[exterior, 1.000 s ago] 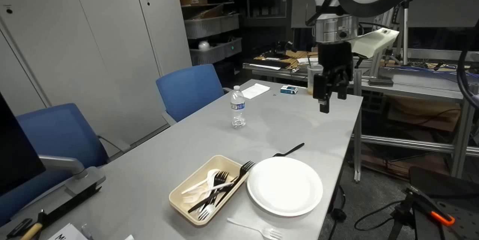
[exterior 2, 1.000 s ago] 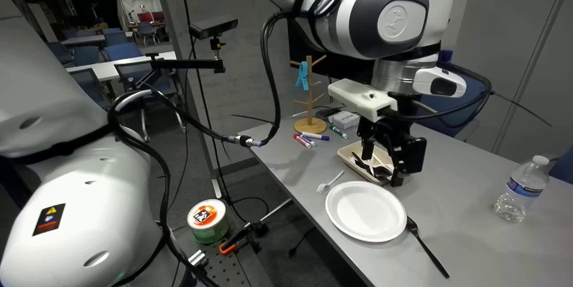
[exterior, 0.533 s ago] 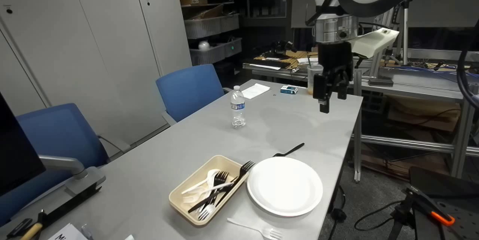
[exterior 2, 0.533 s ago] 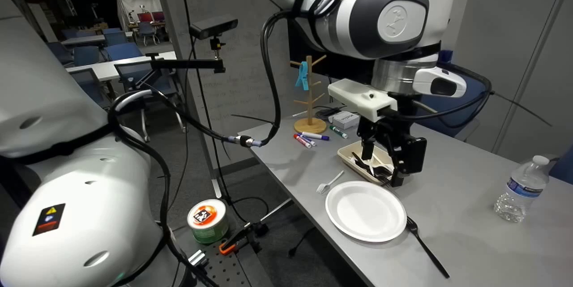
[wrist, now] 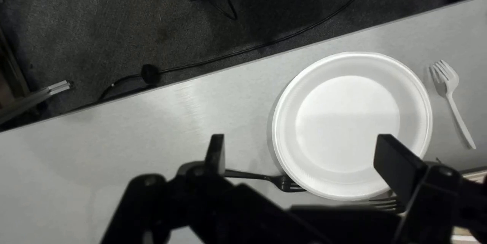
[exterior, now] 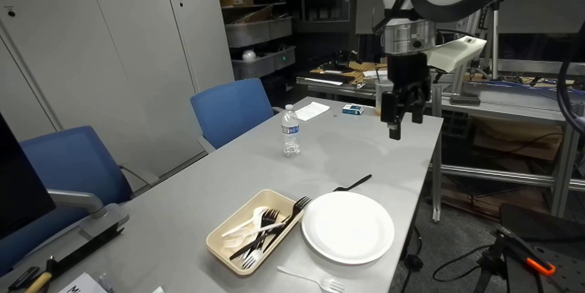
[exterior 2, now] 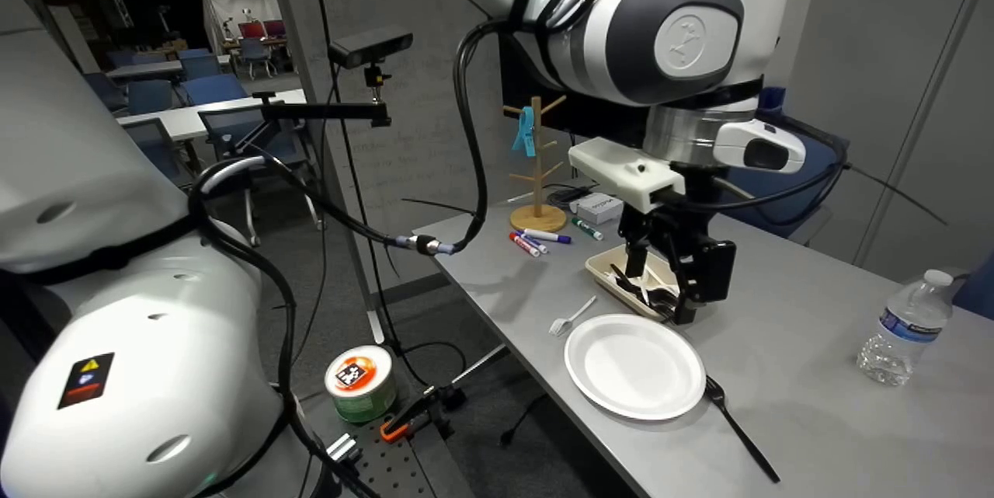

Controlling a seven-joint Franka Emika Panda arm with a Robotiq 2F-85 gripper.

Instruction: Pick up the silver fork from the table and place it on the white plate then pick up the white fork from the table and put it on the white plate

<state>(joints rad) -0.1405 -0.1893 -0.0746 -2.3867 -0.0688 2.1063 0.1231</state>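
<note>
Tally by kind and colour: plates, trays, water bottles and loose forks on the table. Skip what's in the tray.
White plate: 1
Tan tray: 1
Clear water bottle: 1
Black fork: 1
White fork: 1
Total: 5

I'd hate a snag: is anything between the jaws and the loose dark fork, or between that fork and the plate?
Nothing visible stands between the open jaws and the dark fork, nor between it and the plate: its head lies at the plate's edge. Whether it touches or tucks under, I can't tell.
</note>
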